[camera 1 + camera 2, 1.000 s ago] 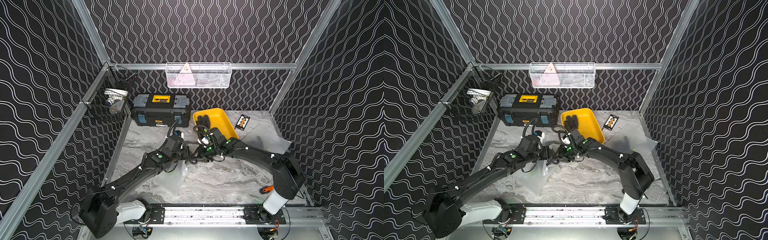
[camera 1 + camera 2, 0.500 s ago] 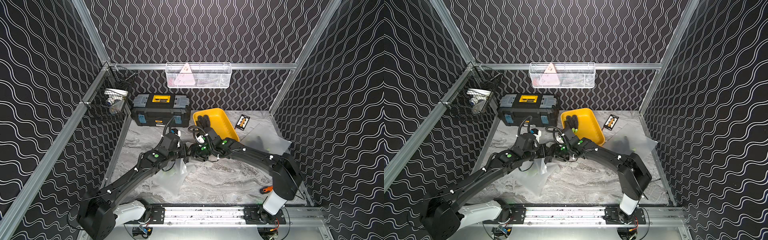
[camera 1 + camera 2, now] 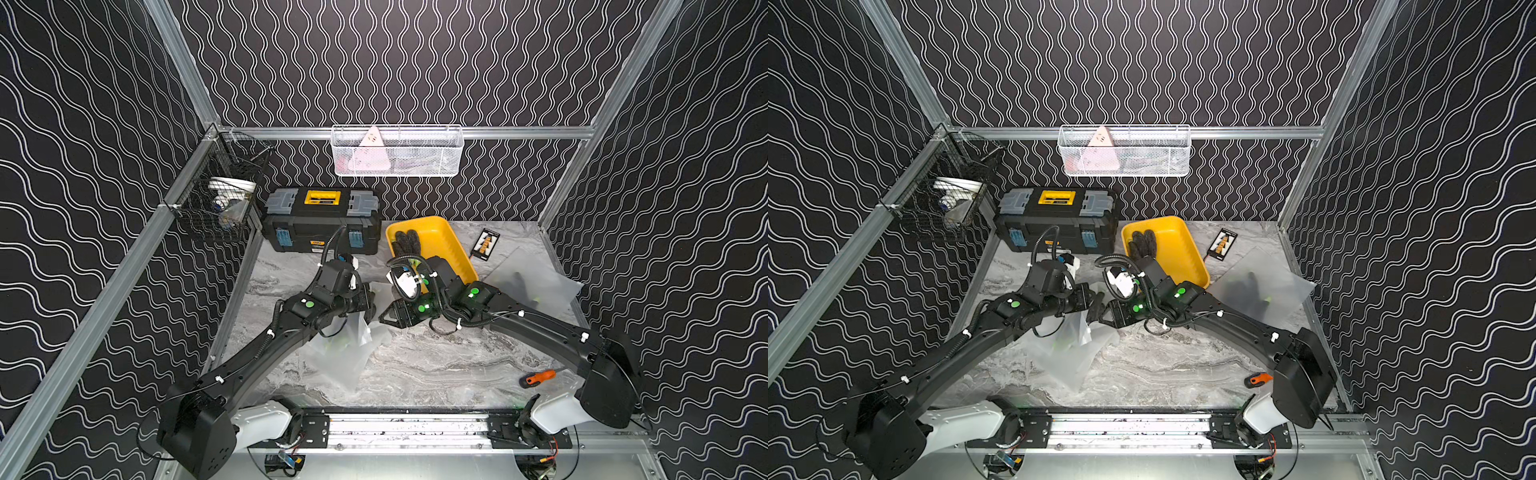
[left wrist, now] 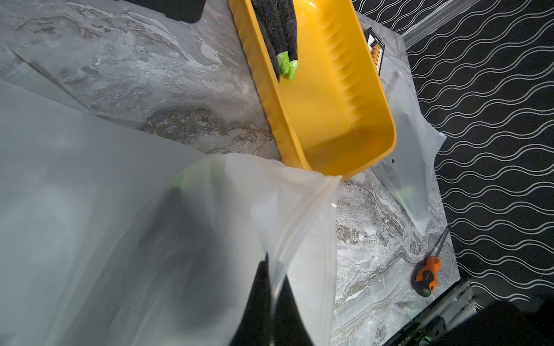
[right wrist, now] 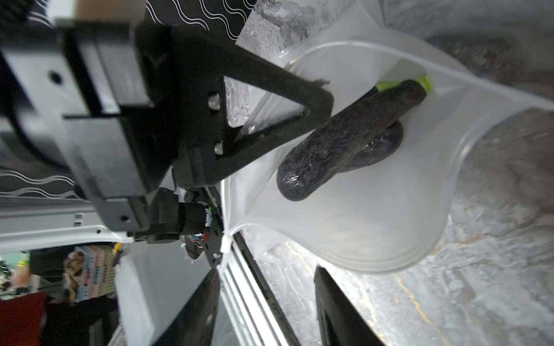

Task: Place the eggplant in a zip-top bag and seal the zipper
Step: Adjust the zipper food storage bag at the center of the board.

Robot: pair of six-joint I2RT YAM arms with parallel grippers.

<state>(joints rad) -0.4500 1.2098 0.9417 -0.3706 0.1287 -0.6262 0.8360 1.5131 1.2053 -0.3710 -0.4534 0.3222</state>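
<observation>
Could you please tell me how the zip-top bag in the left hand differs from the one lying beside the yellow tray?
The held bag is lifted, its rim pinched in the left hand; the loose bag lies flat on the table, untouched. The held bag's mouth gapes open, an eggplant inside; the loose bag shows no open mouth. Both are frosted, showing a dark, green-tipped shape inside.

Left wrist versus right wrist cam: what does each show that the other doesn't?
Left wrist only: the yellow tray holding spare eggplants, and a screwdriver. Right wrist only: the mouth of the zip-top bag gaping open, and the right gripper, open and empty. Both: the bag, pinched at its rim by the left gripper, with the eggplant inside: sharp from the right wrist, a dark blur from the left.
</observation>
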